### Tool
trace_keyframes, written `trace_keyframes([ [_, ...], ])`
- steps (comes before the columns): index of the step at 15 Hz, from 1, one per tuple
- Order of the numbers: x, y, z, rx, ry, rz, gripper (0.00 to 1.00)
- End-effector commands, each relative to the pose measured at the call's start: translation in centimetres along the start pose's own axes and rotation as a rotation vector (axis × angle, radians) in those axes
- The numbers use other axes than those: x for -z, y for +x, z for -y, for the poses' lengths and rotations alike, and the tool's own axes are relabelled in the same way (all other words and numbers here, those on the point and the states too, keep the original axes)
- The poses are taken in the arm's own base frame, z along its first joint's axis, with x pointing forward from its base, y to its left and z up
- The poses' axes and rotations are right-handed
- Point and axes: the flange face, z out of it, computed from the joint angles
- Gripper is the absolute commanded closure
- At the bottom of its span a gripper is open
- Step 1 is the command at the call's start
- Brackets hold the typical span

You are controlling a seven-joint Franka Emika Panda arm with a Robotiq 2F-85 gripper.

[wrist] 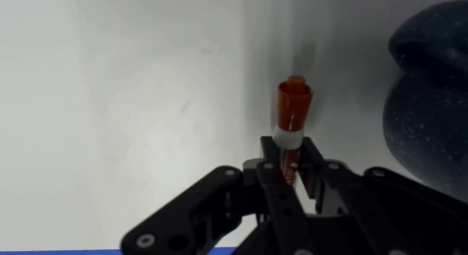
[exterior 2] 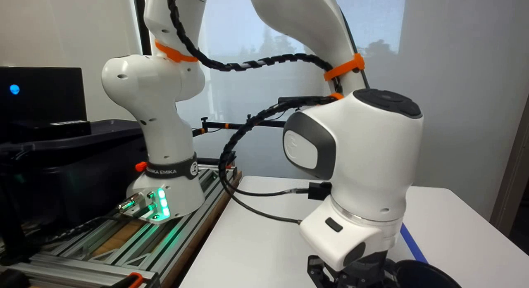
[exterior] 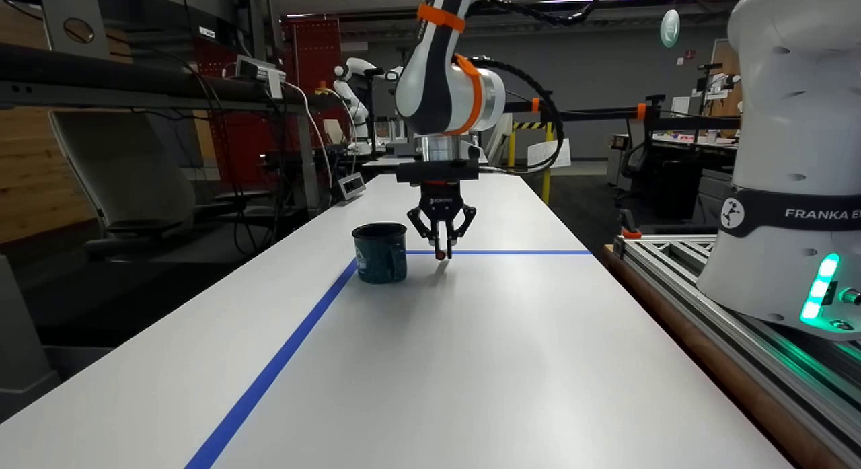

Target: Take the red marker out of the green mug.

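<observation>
The green mug [exterior: 381,255] stands upright on the white table in an exterior view, beside the gripper and apart from it. Its dark rim and inside [exterior 2: 423,273] show at the bottom edge of an exterior view. In the wrist view the speckled mug [wrist: 427,134] is at the right, its handle toward the top. My gripper [exterior: 444,245] points down, its fingers nearly together. In the wrist view the gripper [wrist: 287,147] is shut on the red marker [wrist: 293,108], whose red end and white band stick out. The red marker [exterior: 440,256] shows as a small dot between the fingertips, just above the table.
Blue tape lines [exterior: 289,351] cross the white table [exterior: 471,361]. The robot base [exterior: 780,254] stands beyond the table's side edge. A small grey device [exterior: 351,185] sits near the table's far edge. Dark shelving [exterior: 155,75] and a chair [exterior: 124,173] stand beside the table.
</observation>
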Motion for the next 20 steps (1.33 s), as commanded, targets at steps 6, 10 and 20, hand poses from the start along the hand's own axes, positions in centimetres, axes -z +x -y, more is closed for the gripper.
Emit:
trace_keyframes([
  [6,-1.8,-0.7,0.7,0.029,0.017,-0.033,0.92],
  [10,-0.9,-1.2,0.7,0.061,0.019,-0.01,0.41],
  [20,5.0,-1.5,-1.0,0.219,-0.042,0.093,0.0],
])
